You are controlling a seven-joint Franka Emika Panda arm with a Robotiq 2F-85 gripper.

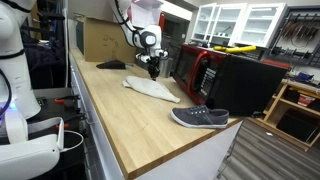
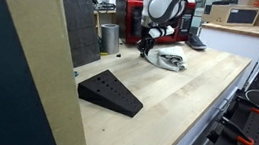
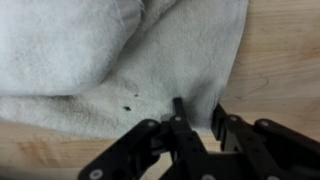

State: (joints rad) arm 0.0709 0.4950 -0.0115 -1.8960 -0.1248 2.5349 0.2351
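Pincer (image 3: pixel 198 118) is down at the hem of a rumpled white towel (image 3: pixel 100 60), which lies on the wooden tabletop (image 1: pixel 130 125) in front of a red-and-black microwave (image 1: pixel 195 68). In both exterior views the arm stands nearly straight up over the towel (image 1: pixel 152 89) (image 2: pixel 168 60), with the pincer (image 1: pixel 152 72) (image 2: pixel 144 52) right at the cloth. From the wrist view the two black fingertips (image 3: pixel 178 108) stand close together with a narrow gap, a strip of the towel's edge lying in it and bare wood just beyond. Whether the pads really bite the cloth or only bracket it, I can't tell from here. A couple of dark specks (image 3: pixel 130 100) mark the fabric just above the fingers. I'd judge this to be the grasping step, taken on the hem rather than the bunched middle. To my eye the next move calls for a firm pinch through the cloth before any lift, since so thin an edge could slip free, and for a straight, slow rise. A grey sneaker (image 1: pixel 200 118) sits well apart near the tabletop's corner, a black wedge (image 2: pixel 110 92) well apart the other way, and neither crowds the towel
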